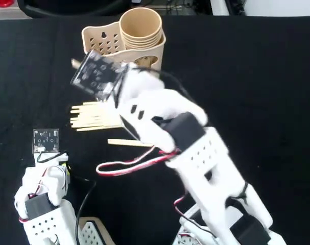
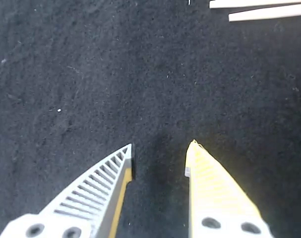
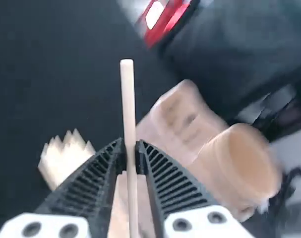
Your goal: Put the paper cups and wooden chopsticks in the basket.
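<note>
Beside the beige perforated plastic basket (image 1: 101, 41), the right pincer (image 3: 130, 145) is clamped on one pale wooden chopstick (image 3: 127, 94), above the black tabletop (image 1: 257, 76). A stack of tan paper cups (image 1: 141, 28) sits in that basket. Over bare cloth the left pincer (image 2: 160, 153) has its jaws apart; a loose pile of wooden chopsticks (image 1: 91, 118) lies near the basket, with a single stray chopstick (image 1: 126, 143) just beside it.

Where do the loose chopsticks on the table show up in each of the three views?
High view: loose chopsticks piled left of centre, below the basket.
Left wrist view: two loose chopsticks at the picture's edge, beyond the open left hand.
Right wrist view: their ends beside the right hand, shut on one chopstick.
Shared landmark: the black table.
</note>
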